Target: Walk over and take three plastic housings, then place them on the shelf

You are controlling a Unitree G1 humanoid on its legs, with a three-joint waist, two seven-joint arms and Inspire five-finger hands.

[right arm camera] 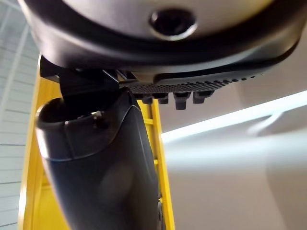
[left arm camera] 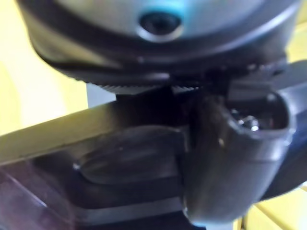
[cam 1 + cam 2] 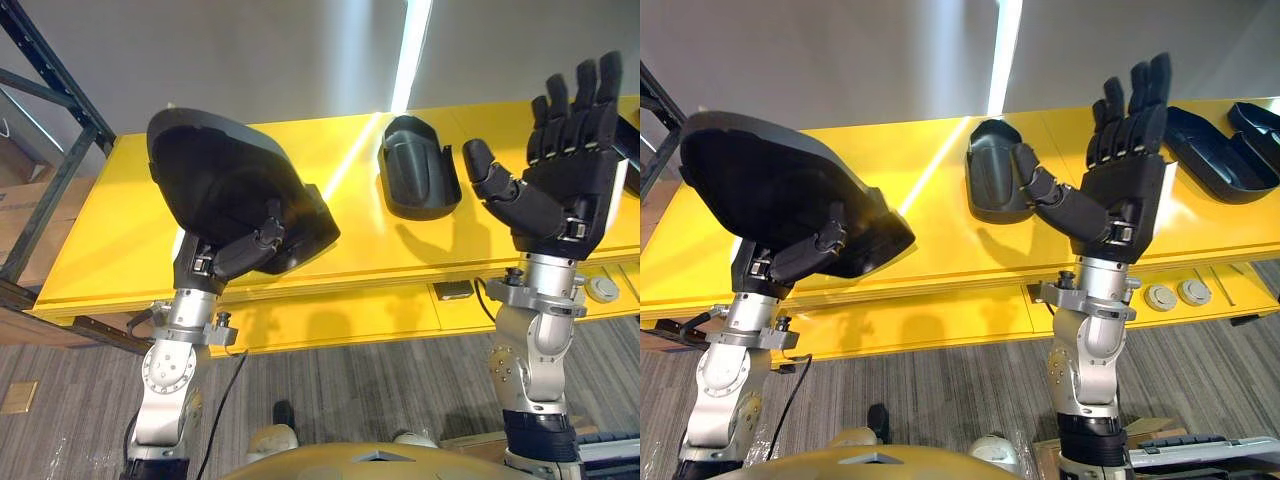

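Across twelve o'clock runs a yellow table (image 3: 120, 230). At nine o'clock the left hand (image 3: 247, 250) grips a large black housing (image 3: 215, 170) raised over it. A smaller housing (image 3: 420, 170) lies on the table at one o'clock, and the right hand (image 3: 570, 185) is spread open at three.

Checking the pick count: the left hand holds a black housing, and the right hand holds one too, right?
No. The right hand is open and empty, as the left eye view shows; the left hand does hold a black housing.
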